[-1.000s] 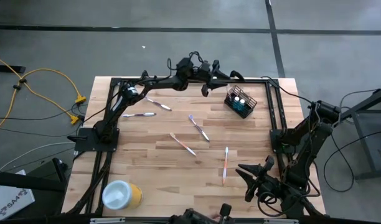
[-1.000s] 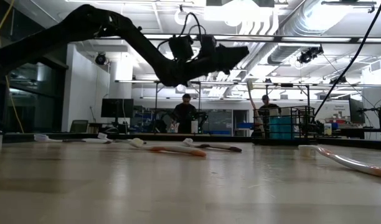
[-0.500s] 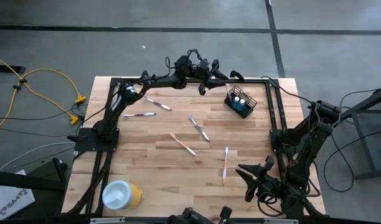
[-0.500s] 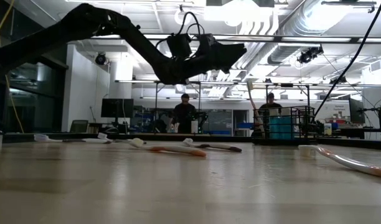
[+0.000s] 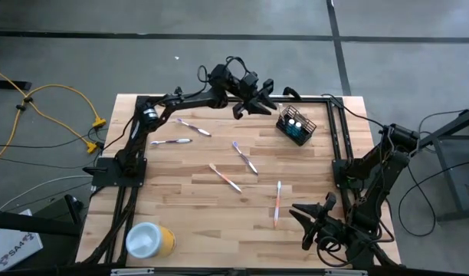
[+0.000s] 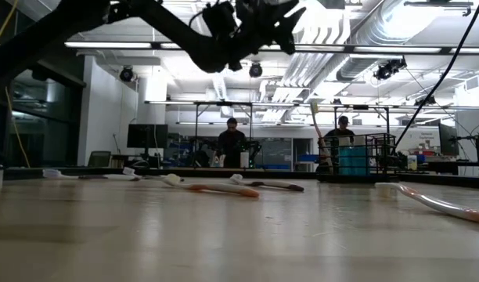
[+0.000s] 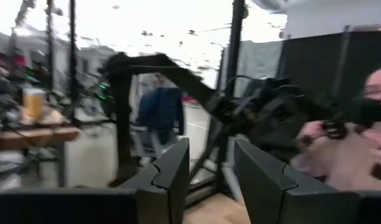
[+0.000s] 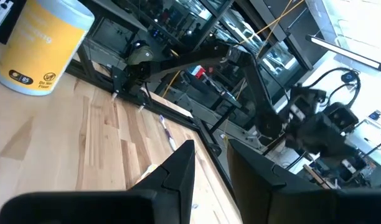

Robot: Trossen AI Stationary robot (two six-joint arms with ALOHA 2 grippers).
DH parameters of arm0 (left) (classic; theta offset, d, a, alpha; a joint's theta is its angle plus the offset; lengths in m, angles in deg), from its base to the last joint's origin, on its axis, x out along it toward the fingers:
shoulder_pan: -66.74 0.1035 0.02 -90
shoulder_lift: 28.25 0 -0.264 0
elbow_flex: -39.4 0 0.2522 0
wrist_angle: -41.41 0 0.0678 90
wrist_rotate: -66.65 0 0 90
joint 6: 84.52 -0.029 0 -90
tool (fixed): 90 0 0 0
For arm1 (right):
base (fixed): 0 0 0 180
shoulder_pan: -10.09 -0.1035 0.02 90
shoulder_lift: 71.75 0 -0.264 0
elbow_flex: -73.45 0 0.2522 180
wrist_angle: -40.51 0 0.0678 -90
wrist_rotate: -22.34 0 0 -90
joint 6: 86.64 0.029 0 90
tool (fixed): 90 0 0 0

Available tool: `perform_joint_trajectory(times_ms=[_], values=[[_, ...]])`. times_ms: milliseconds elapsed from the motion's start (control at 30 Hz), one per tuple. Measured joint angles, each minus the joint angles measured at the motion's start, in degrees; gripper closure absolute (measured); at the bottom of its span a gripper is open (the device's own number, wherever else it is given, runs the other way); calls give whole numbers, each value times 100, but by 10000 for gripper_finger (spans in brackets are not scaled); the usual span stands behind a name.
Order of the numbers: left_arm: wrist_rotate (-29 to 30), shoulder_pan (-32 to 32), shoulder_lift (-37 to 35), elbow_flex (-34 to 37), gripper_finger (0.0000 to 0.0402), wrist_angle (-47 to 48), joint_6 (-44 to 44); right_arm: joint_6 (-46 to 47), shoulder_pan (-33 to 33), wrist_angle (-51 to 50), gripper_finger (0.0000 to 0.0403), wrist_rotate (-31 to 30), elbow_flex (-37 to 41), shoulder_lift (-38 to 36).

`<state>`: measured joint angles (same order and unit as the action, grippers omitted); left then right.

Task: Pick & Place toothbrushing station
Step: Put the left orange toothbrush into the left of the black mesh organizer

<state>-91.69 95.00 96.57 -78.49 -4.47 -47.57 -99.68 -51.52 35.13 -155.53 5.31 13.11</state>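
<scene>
Five toothbrushes (image 5: 246,159) lay loose on the worktop (image 5: 188,192); the wire-mesh holder (image 5: 296,126) held blue tubes. Left claw (image 5: 248,105), apart and empty, hovered nearby; right claw (image 5: 309,221), slightly apart, waited.

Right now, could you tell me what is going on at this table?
The left gripper is raised above the table's far edge, empty, jaws apart, beside the mesh holder with two blue tubes. Five toothbrushes lie loose on the table. The right gripper waits at the near right corner, jaws apart, holding nothing.
</scene>
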Motion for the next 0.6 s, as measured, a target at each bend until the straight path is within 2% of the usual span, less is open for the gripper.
perform_joint_trajectory(times_ms=[133,367,600], values=[[-344,-46,-251,0,282,-21,352,1,1,2,315,2,0,0],[-485,-106,-847,0,282,0,878,230,0,-3,315,298,1,0],[-967,-205,-1528,1,282,384,1667,272,13,-4,315,326,1,0]])
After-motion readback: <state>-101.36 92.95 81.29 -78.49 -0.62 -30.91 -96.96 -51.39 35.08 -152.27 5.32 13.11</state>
